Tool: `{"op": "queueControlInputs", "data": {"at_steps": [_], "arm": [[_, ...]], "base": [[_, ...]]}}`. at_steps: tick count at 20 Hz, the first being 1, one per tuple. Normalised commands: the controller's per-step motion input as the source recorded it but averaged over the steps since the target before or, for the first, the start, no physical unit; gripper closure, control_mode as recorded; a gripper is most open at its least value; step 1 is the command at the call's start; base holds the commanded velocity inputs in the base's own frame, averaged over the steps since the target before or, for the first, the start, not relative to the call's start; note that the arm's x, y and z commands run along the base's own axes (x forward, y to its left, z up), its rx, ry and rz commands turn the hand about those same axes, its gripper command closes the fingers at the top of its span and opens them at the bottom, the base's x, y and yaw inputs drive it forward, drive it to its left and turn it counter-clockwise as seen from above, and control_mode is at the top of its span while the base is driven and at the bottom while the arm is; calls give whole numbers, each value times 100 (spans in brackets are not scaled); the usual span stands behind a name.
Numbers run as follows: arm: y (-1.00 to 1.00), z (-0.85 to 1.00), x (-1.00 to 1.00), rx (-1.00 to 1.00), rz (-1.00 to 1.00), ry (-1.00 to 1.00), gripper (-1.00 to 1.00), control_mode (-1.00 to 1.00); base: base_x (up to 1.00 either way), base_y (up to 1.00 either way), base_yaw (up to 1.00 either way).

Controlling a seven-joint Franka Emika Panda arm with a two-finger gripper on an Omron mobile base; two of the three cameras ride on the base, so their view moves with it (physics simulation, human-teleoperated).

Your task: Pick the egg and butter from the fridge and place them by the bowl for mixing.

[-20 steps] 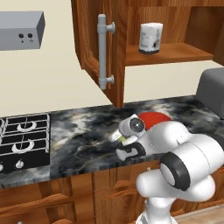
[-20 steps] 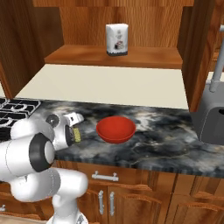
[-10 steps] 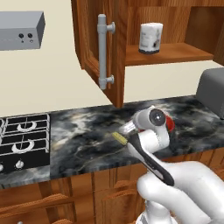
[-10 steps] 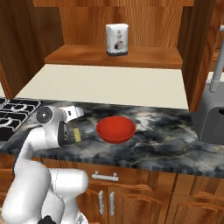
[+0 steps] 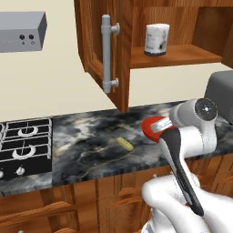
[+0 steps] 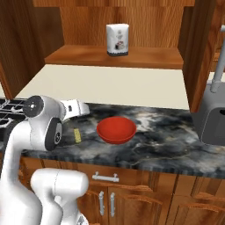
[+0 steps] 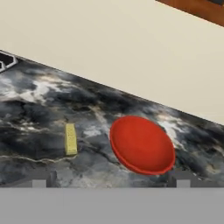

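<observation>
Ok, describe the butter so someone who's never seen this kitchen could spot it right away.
Find the dark marbled counter between the stove and the red bowl. The butter lies flat on it, beside the bowl on the stove side, not touching it. It is the lone small pale-yellow stick on that dark stone.

Left base view: behind the arm on its left, looking forward and down across the counter (image 5: 91,141), stove (image 5: 25,145) at the left edge, wall cupboard (image 5: 136,50) overhead. Right base view: same setup from the right side, facing the same counter (image 6: 167,140) and cupboard shelf (image 6: 114,57). Both share the bowl (image 5: 154,129) (image 6: 116,129), the butter (image 5: 124,144) (image 6: 77,136) and the canister (image 5: 156,39) (image 6: 117,39). Hand view: much nearer, low and angled over the counter (image 7: 43,109) toward the back wall, bowl (image 7: 142,144) and butter (image 7: 70,138) around the middle of the counter's depth.
</observation>
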Motion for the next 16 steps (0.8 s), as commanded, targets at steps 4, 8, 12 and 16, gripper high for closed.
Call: {"op": "queueControlInputs", "data": {"at_steps": [4, 8, 12, 16], "arm": [[-17, 85, -100, -5, -12, 7, -100, -100], [-15, 20, -100, -2, 0, -33, -100, -100], [0, 4, -57, 0, 5, -38, -100, -100], [0, -4, -45, 0, 3, -1, -100, -100]], "base": [[0, 0, 0], [0, 0, 0], [0, 0, 0], [0, 0, 0]]}}
